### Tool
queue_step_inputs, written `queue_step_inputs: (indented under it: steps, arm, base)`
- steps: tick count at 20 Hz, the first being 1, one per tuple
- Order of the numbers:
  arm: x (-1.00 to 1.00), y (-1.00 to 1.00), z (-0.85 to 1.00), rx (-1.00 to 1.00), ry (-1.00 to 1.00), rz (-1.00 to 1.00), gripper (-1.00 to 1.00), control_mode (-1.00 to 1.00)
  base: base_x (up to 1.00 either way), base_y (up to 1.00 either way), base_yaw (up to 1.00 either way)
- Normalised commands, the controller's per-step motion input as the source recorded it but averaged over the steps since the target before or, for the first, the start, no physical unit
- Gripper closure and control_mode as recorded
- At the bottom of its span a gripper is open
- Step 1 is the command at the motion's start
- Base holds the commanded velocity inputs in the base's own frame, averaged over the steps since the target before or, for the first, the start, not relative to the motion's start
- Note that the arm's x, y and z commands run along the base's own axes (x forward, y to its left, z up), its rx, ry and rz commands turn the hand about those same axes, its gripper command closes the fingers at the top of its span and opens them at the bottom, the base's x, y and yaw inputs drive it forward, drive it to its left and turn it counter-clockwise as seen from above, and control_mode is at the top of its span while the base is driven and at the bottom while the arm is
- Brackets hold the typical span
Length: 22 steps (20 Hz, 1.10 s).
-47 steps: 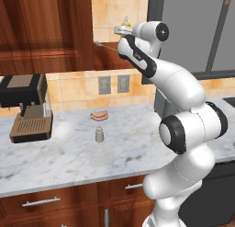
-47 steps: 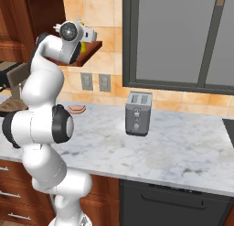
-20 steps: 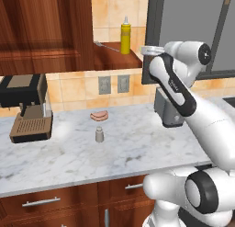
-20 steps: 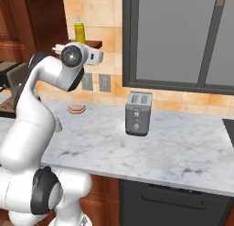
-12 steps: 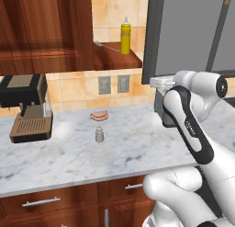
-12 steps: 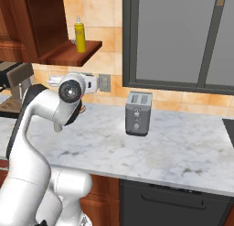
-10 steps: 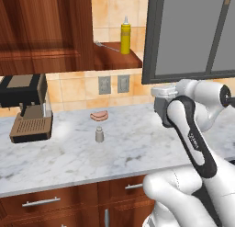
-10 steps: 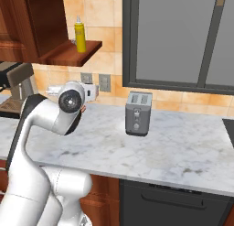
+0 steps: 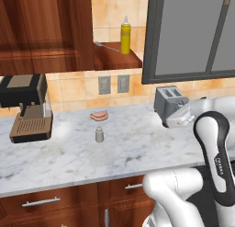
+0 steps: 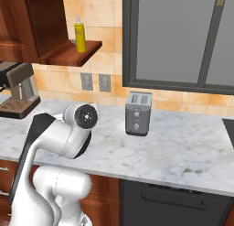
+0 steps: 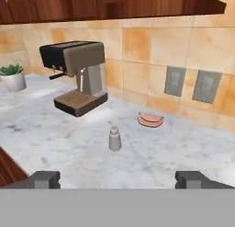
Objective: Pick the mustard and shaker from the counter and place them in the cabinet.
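Note:
The yellow mustard stands upright on the cabinet's open shelf, also seen from the other side as the mustard. On the marble counter the small grey shaker stands upright by itself. In the hand view the shaker is ahead of my gripper and well apart from it. The gripper is open with nothing between its fingertips. My hand hangs low over the counter in front of the toaster.
A pink food piece lies behind the shaker. A coffee machine stands at the left, with a small potted plant beyond it. The cabinet door is shut. Wall outlets sit on the tiled backsplash.
My arm has come down from the cabinet shelf toward the counter, with the gripper staying open. The mustard has stayed on the shelf and the shaker has not moved.

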Motion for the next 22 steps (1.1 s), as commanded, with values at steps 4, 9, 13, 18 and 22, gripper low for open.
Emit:
queue_step_inputs:
  steps: [4, 9, 13, 18, 22]
  arm:
    - [-0.17, 0.43, -0.55, 0.00, 0.00, 0.24, -1.00, -1.00]
    - [-0.04, 0.73, -0.55, 0.00, -0.01, 0.19, -1.00, -1.00]
    - [0.07, 0.83, -0.49, 0.00, 0.00, 0.13, -1.00, -1.00]
    - [0.11, 0.68, -0.38, 0.00, 0.00, 0.12, -1.00, -1.00]
    - [0.28, 0.46, -0.26, 0.01, 0.00, 0.01, -1.00, -1.00]
  base:
    - [0.00, 0.00, 0.00]
    - [0.00, 0.00, 0.00]
    - [0.00, 0.00, 0.00]
    - [0.00, 0.00, 0.00]
    - [0.00, 0.00, 0.00]
